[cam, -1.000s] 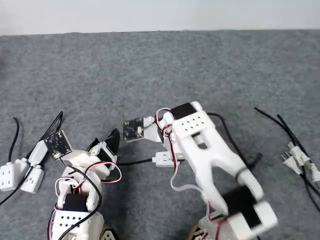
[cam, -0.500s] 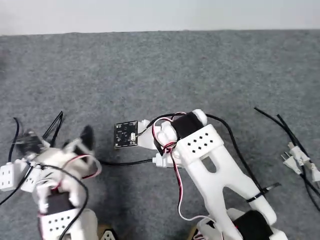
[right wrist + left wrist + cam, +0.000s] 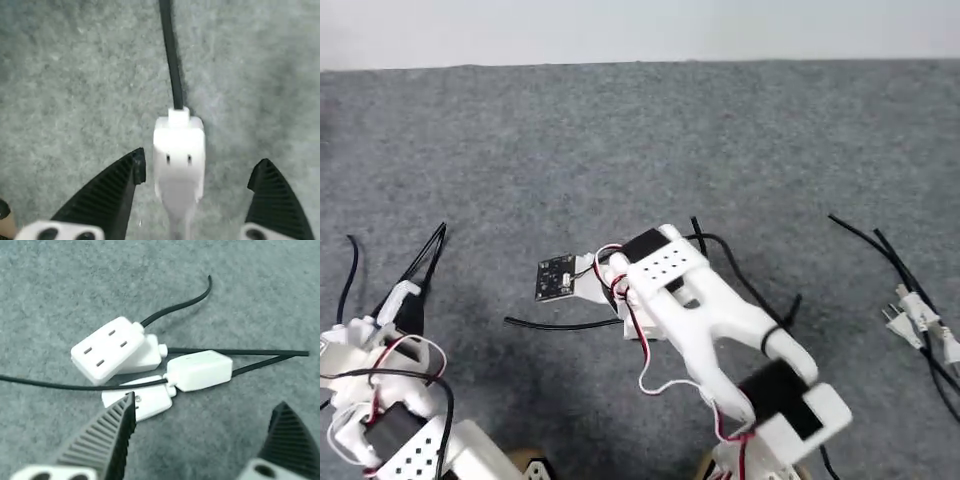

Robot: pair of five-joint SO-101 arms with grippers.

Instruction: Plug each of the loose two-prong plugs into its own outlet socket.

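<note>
In the left wrist view, my left gripper (image 3: 206,402) hangs open above a cluster of white outlet sockets on black cords. One socket (image 3: 107,347) faces up with several slots, another (image 3: 200,371) lies beside it, and a third (image 3: 140,399) lies under a cord. In the right wrist view, my right gripper (image 3: 200,157) is open, one finger on either side of a white connector block (image 3: 179,155) with a black cord (image 3: 170,55). It is not touching the block. Three loose white plugs (image 3: 912,318) lie at the far right of the table. In the high view the right arm (image 3: 670,270) is at the centre and the left arm (image 3: 380,380) at the lower left.
The table has a grey carpet-like surface (image 3: 620,140). Black cords (image 3: 880,245) trail from the plugs at the right, and another cord (image 3: 555,324) runs left from the centre block. Thin cords (image 3: 425,250) lie near the left arm. The far half of the table is bare.
The left arm has swung left, over the sockets at the table's left edge. The right arm has shifted left and now covers the centre block.
</note>
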